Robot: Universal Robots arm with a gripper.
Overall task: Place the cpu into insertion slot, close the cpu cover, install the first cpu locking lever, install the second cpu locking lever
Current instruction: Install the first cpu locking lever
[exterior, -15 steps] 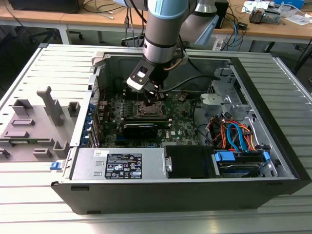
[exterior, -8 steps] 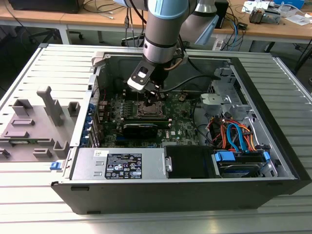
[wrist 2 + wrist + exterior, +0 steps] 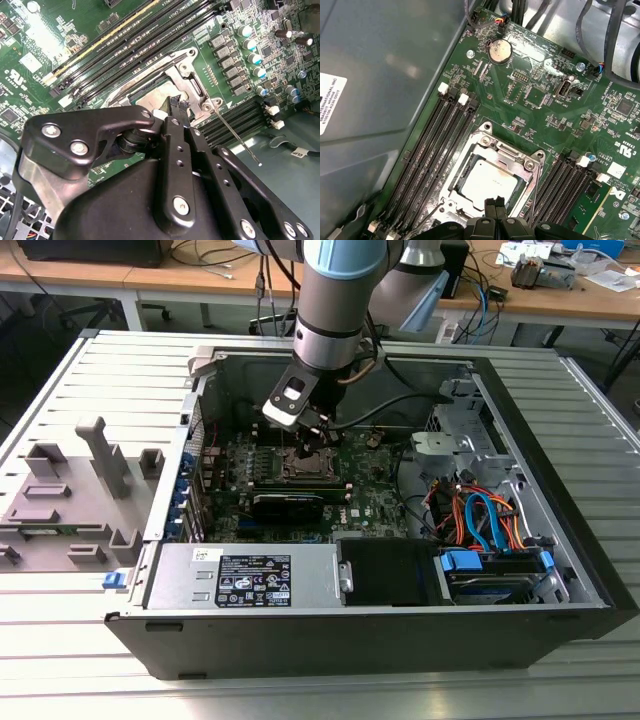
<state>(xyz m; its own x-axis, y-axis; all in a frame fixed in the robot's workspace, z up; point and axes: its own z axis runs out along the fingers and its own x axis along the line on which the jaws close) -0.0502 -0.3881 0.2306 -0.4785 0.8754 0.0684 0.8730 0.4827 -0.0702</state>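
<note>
The first wrist view shows the pale silver cpu [image 3: 487, 182] seated, the cpu cover [image 3: 512, 156] seemingly down. The second wrist view shows a locking lever [image 3: 235, 132] standing free. The gripper [image 3: 495, 201] is pressed together.

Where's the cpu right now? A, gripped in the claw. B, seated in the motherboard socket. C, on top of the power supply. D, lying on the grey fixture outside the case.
B: in the first wrist view the cpu lies flat on the motherboard, framed by the cpu cover, with the claw shut at its edge.
</note>
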